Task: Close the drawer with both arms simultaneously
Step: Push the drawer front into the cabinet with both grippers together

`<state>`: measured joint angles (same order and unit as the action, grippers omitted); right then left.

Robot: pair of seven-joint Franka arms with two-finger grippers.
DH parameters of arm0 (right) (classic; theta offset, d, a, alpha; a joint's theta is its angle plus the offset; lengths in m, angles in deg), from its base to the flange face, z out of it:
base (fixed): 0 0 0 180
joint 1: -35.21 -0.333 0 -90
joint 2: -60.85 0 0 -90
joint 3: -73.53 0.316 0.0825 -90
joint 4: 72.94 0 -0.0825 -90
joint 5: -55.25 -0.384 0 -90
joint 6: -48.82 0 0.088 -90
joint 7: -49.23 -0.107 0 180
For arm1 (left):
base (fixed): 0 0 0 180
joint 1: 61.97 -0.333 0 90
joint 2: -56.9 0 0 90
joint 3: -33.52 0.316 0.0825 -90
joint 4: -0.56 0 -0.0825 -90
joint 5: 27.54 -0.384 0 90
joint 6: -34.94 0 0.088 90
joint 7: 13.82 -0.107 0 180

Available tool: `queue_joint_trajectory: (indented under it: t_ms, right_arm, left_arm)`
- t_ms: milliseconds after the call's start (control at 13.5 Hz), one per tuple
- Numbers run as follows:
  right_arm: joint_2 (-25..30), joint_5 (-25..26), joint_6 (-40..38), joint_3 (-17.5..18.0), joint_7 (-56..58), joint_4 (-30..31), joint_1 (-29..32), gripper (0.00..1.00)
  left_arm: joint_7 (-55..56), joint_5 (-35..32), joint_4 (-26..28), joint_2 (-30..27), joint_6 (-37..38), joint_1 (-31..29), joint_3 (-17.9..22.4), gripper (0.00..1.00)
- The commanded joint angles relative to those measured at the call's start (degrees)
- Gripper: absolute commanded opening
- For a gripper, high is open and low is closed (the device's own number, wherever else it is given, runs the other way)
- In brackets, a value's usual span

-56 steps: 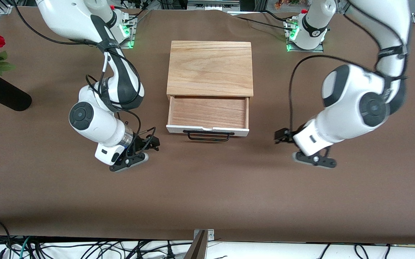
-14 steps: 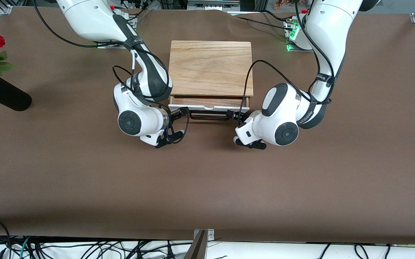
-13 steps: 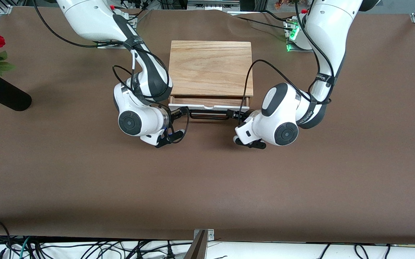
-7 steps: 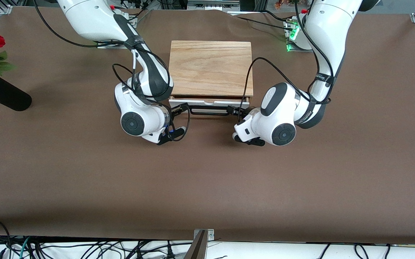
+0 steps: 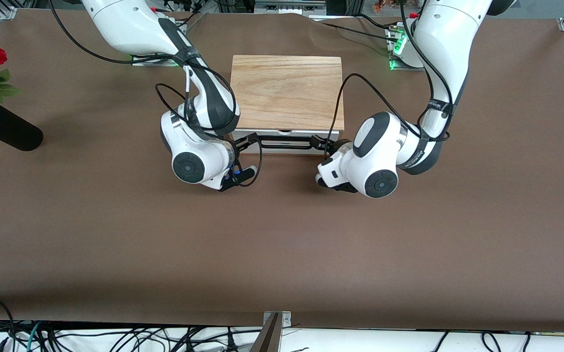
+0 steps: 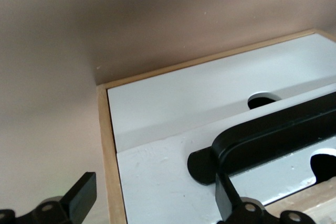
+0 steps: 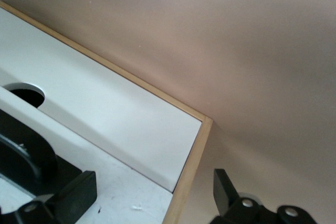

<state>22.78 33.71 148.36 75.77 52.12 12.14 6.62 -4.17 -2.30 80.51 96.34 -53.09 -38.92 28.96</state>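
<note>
The drawer [image 5: 287, 136] sits pushed into the wooden box [image 5: 287, 93]; only its white front panel and black wire handle [image 5: 286, 143] show, none of the tray. My right gripper [image 5: 246, 143] is open against the panel at the right arm's end of the handle. In the right wrist view its fingers [image 7: 79, 192] straddle the box's corner edge, over the panel [image 7: 105, 108]. My left gripper [image 5: 318, 143] is open at the handle's other end. In the left wrist view it [image 6: 152, 203] spans the panel [image 6: 173, 93] beside the handle [image 6: 273, 140].
A black vase of red roses [image 5: 3, 129] lies at the right arm's end of the table. Both arm bases [image 5: 409, 49] stand farther from the front camera than the box. Loose cables [image 5: 116, 337] run along the table's nearest edge.
The drawer has slid into the box until its tray no longer shows. Both grippers have moved toward the box together with the front panel.
</note>
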Motion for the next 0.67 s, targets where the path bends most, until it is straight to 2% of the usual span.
queue_joint_trajectory:
  t_ms: [0, 594]
  right_arm:
    - [-0.6, -0.5, -1.9, 0.1, 0.0, 0.6, -0.6, 1.00]
    - [-0.4, -0.5, -5.2, 0.0, 0.4, 0.3, -1.0, 1.00]
  left_arm:
    - [-0.3, 1.7, 0.8, -0.9, 1.5, 0.2, 0.3, 1.00]
    - [-0.3, 1.6, -0.1, -1.2, 1.7, -0.4, 0.3, 1.00]
